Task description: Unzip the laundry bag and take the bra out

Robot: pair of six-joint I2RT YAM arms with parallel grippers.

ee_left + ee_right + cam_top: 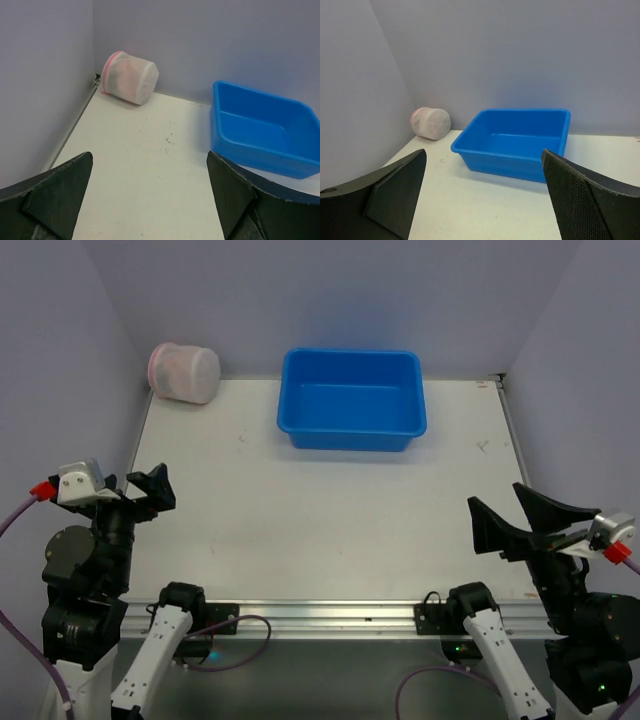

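From above, at the table's (320,510) far left corner, about eleven o'clock, the laundry bag (184,372) lies on its side, a white mesh drum with pink trim. The smooth blue plastic tub (352,398) sits at twelve o'clock by the far edge. Bare white tabletop lies open between them and me. My left gripper (140,490) at eight o'clock and right gripper (515,512) at four stand spread wide, holding nothing. Through the left wrist, between my parted fingers (55,195), the bag (130,77) rests where two walls (45,75) meet, something pinkish blurred inside; the tub (260,130) runs to the frame's right edge. Through the right wrist, fingers (585,195) wide, the bag (430,123) shows small at ten o'clock, its zipper too small to make out, well apart from the tub (512,142).
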